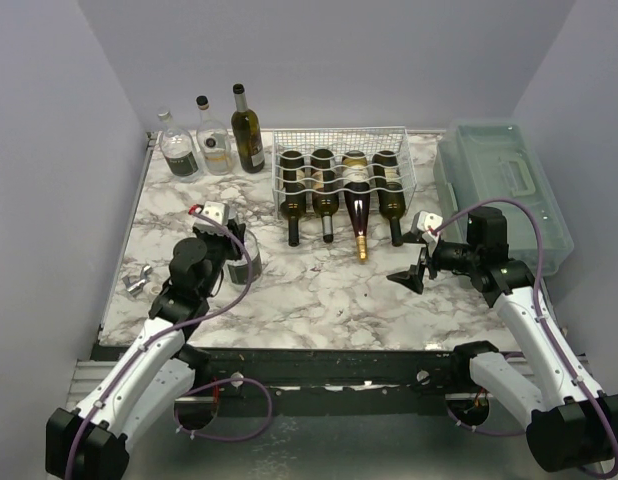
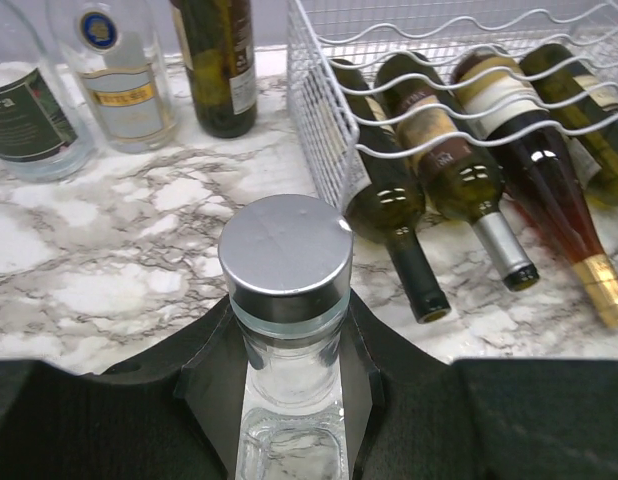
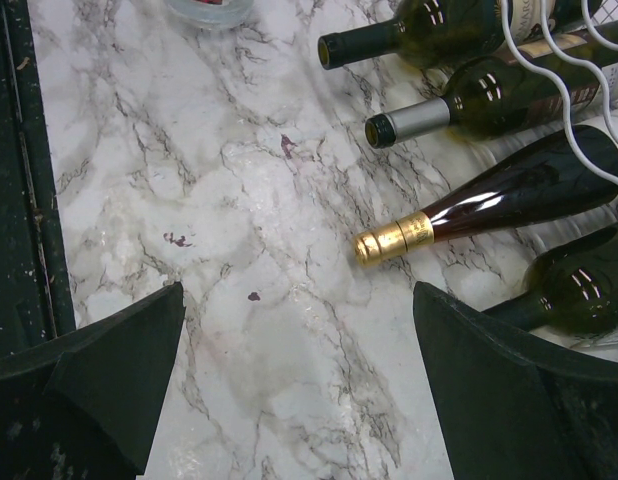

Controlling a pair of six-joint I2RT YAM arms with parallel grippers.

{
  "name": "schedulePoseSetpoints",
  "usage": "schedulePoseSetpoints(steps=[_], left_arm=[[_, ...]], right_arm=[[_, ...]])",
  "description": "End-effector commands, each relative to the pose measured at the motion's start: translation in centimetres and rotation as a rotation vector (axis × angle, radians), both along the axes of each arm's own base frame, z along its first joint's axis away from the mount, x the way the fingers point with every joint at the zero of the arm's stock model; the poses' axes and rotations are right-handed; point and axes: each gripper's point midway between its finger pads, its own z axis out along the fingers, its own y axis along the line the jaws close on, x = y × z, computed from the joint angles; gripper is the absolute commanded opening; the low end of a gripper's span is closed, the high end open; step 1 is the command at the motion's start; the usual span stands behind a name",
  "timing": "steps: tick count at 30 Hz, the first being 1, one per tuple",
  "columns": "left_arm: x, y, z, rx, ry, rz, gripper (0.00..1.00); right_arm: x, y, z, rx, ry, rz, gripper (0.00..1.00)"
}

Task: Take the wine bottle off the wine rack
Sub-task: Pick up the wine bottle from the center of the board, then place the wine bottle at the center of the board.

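The white wire wine rack stands at the back middle of the marble table and holds several dark wine bottles lying with their necks toward me. One of them has a gold foil neck, which also shows in the right wrist view. My right gripper is open and empty, just to the right of that neck; its jaws stand wide apart over bare marble. My left gripper is shut on the neck of an upright clear glass bottle with a silver cap, left of the rack.
Three bottles stand at the back left: two clear ones and a dark green one. A translucent green-grey plastic box with a handle sits at the right edge. A small metal piece lies at the left edge.
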Motion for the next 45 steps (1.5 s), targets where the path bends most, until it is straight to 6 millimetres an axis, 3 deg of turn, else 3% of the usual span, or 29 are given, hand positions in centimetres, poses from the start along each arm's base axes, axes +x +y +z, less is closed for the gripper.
schedulePoseSetpoints(steps=[1, 12, 23, 35, 45], left_arm=[[1.9, 0.8, 9.7, -0.108, -0.265, 0.017, 0.0], [7.3, 4.7, 12.3, -0.068, -0.308, 0.124, 0.0], [13.6, 7.4, 13.3, -0.04, -0.357, 0.163, 0.0], [20.5, 10.4, 13.0, -0.02, -0.356, 0.19, 0.0], [24.1, 11.7, 12.1, -0.021, -0.348, 0.211, 0.0]], right_arm=[[-0.4, -0.2, -0.8, -0.01, 0.028, 0.002, 0.99], [-0.5, -0.1, -0.6, -0.008, 0.022, 0.008, 0.99], [-0.6, -0.1, -0.6, -0.005, 0.025, 0.013, 0.99], [-0.7, 0.0, -1.1, -0.009, 0.053, 0.022, 0.99], [-0.5, -0.1, -1.5, -0.02, 0.07, 0.022, 1.0]])
